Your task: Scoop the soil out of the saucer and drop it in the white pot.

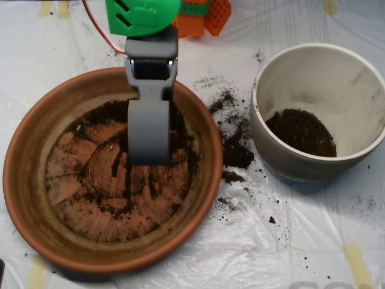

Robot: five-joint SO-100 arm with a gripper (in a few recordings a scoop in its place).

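The arm reached down from the far edge, its grey scoop [148, 135] lowered into the saucer [27, 180] at left; whether its shells were parted could not be told. Soil [99, 211] lay thinly smeared there, more sat in the white pot [361, 72] at right.

**One fixed camera, looking straight down**

The overhead view looks down from above onto the plastic sheet [289, 241] that covers the table, and it sits close: the saucer [24, 180] alone spans more than half the picture's width. With the saucer as landmark, the white pot [361, 66] stands to its right, its far side just reaching the frame's right edge. The arm enters from the top edge above the saucer, its green part [141, 15] cut off by the frame. The saucer's lower rim lies just inside the bottom edge. Both round mouths appear nearly circular, which fits a steep downward aim.
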